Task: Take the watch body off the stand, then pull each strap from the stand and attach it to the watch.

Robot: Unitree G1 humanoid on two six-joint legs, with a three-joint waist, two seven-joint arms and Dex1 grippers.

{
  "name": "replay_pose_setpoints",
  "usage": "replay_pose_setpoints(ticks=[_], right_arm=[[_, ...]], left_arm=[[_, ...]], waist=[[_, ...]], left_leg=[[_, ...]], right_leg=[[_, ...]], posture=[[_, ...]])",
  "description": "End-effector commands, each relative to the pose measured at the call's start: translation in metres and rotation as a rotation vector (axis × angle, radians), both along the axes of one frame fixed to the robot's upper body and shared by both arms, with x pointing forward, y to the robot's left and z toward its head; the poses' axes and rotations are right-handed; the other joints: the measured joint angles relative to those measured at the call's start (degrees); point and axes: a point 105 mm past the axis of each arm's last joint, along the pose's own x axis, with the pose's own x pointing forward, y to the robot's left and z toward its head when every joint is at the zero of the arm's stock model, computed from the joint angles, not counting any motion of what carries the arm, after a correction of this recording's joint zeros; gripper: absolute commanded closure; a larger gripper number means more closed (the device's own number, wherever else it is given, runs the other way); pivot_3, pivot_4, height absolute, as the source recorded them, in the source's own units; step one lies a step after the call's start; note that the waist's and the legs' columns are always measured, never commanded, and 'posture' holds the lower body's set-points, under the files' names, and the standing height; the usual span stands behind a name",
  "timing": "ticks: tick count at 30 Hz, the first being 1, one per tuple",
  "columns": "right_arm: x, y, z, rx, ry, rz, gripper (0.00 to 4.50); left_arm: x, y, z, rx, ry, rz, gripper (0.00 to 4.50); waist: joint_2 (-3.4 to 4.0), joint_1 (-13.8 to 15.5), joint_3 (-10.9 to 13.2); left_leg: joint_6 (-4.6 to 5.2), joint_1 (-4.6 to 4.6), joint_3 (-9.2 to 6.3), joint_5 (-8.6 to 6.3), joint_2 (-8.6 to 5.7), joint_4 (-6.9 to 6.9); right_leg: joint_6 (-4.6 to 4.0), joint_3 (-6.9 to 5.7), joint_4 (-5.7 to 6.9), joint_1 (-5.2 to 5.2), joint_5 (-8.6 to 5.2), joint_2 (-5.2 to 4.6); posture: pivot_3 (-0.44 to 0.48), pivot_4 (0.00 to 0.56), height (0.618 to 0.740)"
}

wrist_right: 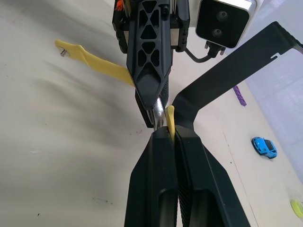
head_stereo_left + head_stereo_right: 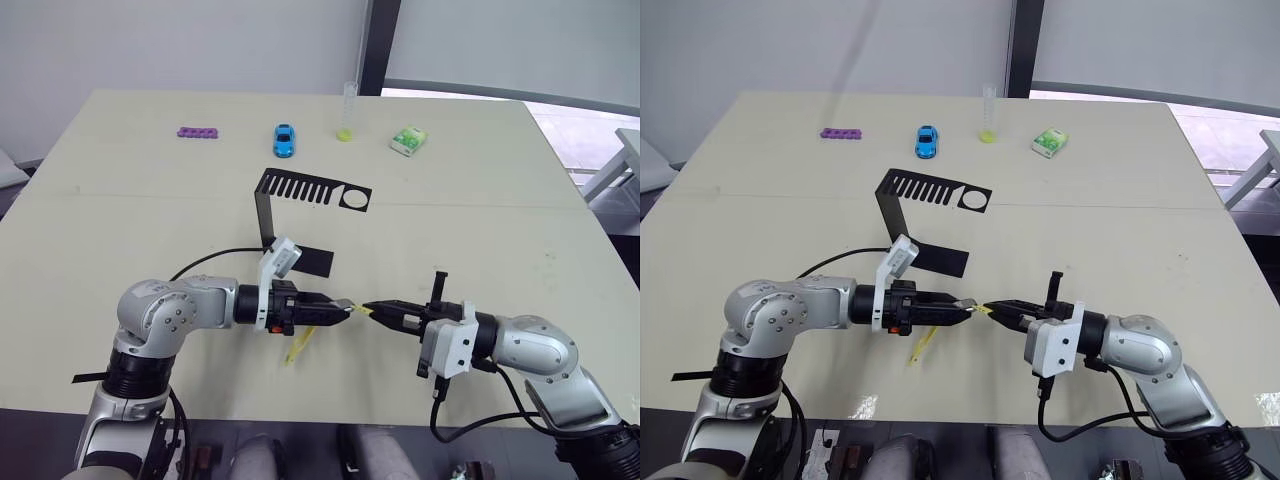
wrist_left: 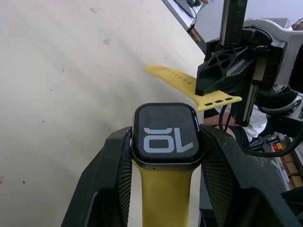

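left wrist view best shows the watch body [image 3: 167,136], glossy with digits lit, clamped in the left gripper [image 2: 342,309], one smooth yellow strap [image 3: 164,196] attached. right gripper [image 2: 372,309] pinches the second perforated strap [image 3: 189,87] at the watch, above the table [image 2: 150,190], near the matte black stand [image 2: 300,200].

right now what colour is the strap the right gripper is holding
Bright yellow. The strap pinched by the right gripper shows best in the left wrist view.

The watch body [image 3: 167,136], dark screen showing light digits, has one yellow strap [image 3: 164,198] attached; the second yellow strap [image 3: 191,86] is held near its opposite edge. The black stand [image 2: 300,205] stands empty behind.
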Motion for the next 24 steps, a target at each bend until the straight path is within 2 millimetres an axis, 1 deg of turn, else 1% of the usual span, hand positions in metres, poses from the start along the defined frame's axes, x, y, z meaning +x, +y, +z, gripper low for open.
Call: replay_pose_setpoints(ticks=[1, 6, 8, 15, 24], right_arm=[[-0.003, -0.005, 0.006, 0.019, -0.017, 0.0, 4.5], [-0.003, -0.01, 0.011, 0.028, -0.037, -0.012, 4.5], [-0.004, -0.011, 0.009, 0.017, -0.034, -0.007, 4.5], [-0.005, -0.004, 0.005, 0.019, -0.023, 0.004, 4.5], [-0.001, 0.001, 0.006, 0.024, -0.03, 0.01, 4.5]], left_arm=[[-0.005, 0.001, 0.009, -0.043, -0.035, -0.019, 2.9], [-0.004, 0.009, 0.006, -0.04, -0.028, -0.016, 2.9], [-0.004, 0.01, 0.008, -0.066, -0.021, -0.022, 2.9], [-0.006, 0.006, 0.008, -0.082, -0.024, -0.039, 2.9], [-0.007, 0.003, 0.008, -0.071, -0.023, -0.044, 2.9]], waist=[[0.0, 0.0, 0.0], [0.0, 0.0, 0.0], [0.0, 0.0, 0.0], [0.0, -0.1, 0.0], [0.0, 0.0, 0.0]], left_leg=[[0.0, 0.0, 0.0, 0.0, 0.0, 0.0], [0.0, 0.0, 0.0, 0.0, 0.0, 0.0], [0.0, 0.0, 0.0, 0.0, -0.01, 0.0], [0.0, -0.01, 0.0, 0.0, 0.0, 0.0], [0.0, -0.01, 0.0, 0.0, 0.0, 0.0]], right_leg=[[0.0, 0.0, 0.0, 0.0, 0.0, 0.0], [0.0, 0.0, 0.0, 0.0, 0.0, 0.0], [0.0, 0.0, -0.01, 0.0, 0.0, -0.01], [0.0, 0.0, -0.01, 0.0, 0.0, -0.01], [0.0, 0.0, -0.01, 0.0, 0.0, -0.01]], posture=[[0.0, 0.15, 0.74], [0.0, 0.15, 0.74], [0.0, 0.15, 0.74], [0.0, 0.15, 0.74], [0.0, 0.15, 0.74]])
